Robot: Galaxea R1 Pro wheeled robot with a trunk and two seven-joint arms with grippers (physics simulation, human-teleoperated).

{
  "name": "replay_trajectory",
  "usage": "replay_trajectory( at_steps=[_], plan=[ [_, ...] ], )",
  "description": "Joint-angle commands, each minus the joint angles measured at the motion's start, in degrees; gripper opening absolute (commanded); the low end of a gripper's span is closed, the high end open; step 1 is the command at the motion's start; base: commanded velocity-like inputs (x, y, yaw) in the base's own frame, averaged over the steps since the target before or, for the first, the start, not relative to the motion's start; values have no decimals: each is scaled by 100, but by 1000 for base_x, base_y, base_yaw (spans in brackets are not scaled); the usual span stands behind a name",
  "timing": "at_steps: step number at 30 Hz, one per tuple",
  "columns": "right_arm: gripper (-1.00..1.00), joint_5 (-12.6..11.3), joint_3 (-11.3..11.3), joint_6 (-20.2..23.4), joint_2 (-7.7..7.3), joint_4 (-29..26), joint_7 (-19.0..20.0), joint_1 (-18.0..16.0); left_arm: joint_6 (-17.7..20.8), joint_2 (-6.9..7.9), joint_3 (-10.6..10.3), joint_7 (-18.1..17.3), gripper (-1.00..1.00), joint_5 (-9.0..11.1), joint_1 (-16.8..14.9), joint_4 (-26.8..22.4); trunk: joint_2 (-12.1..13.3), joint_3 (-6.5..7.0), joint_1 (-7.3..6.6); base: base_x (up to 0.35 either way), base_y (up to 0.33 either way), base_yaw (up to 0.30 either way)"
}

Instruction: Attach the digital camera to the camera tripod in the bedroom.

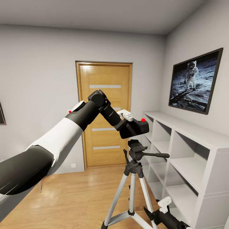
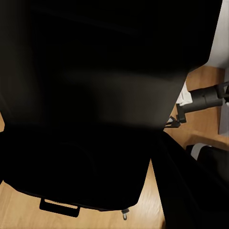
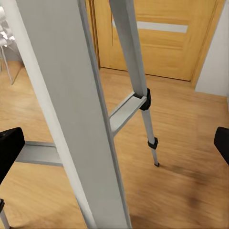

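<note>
- Gripping the chunky black digital camera with its red round button [image 1: 137,126], the left gripper [image 1: 126,118] is closed on its body.
- Directly below the camera, just apart, stands the black head of the silver-legged camera tripod [image 1: 136,149].
- Camera's long axis lies roughly level; the tripod's pan handle points toward the white cube shelves [image 1: 190,152].
- Right gripper [image 1: 163,205] hangs low beside the tripod legs, fingers spread and empty.

Black cam [image 1: 137,127] just above upright tripod [image 1: 133,178]
</note>
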Motion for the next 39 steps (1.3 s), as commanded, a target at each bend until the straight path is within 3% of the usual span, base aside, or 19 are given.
replay_trajectory(
  at_steps=[1, 11, 21, 39],
  plan=[
    [100, -28, 18, -16, -3, 2, 3, -2, 60, -2, 2, -73, -100, -60, -1, 0, -5, -3, 2, 0, 0, 0],
    [100, -28, 14, 6, 48, -3, -19, -2, 60, -2, -7, -76, -100, -54, 1, 5, -5, -3, 2, 0, 0, 0],
    [100, -20, 14, 10, 239, -3, -233, -22, 60, -2, -7, -75, -100, -54, 6, 5, -5, -3, 2, 0, 0, 0],
    [100, -19, 15, 181, 275, -3, -365, -55, 60, -2, -13, -76, -100, -54, 18, 7, -5, -3, 2, 0, 0, 0]
  ],
)
